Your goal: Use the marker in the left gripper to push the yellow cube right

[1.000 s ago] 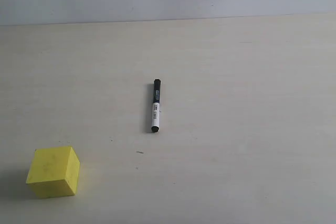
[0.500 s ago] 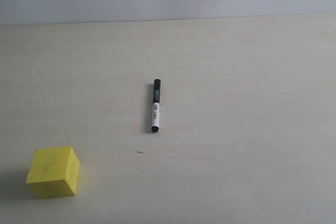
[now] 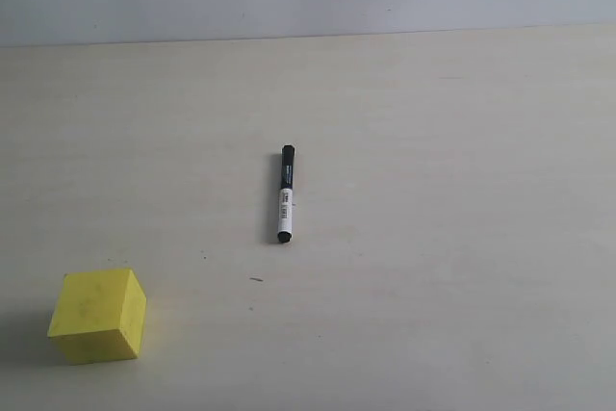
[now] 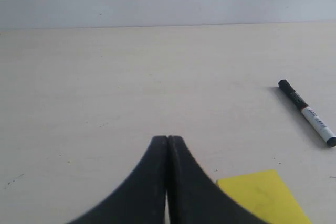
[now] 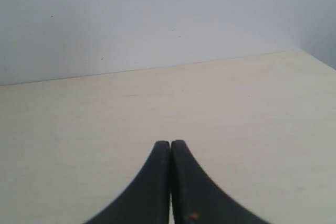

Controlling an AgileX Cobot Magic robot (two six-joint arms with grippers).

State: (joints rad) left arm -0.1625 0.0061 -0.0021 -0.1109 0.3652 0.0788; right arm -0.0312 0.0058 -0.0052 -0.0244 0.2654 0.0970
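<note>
One marker (image 3: 286, 193), one yellow cube (image 3: 96, 316), one table (image 3: 462, 238), two grippers: left gripper (image 4: 167, 138), right gripper (image 5: 170, 142)

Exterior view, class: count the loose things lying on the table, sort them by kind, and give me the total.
marker: 1
yellow cube: 1
Total: 2

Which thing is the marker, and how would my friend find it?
Look at the wide pale table. Near its middle lies the marker, alone. It is thin, black-capped with a white barrel, unlike the chunky yellow cube off to its left.
</note>
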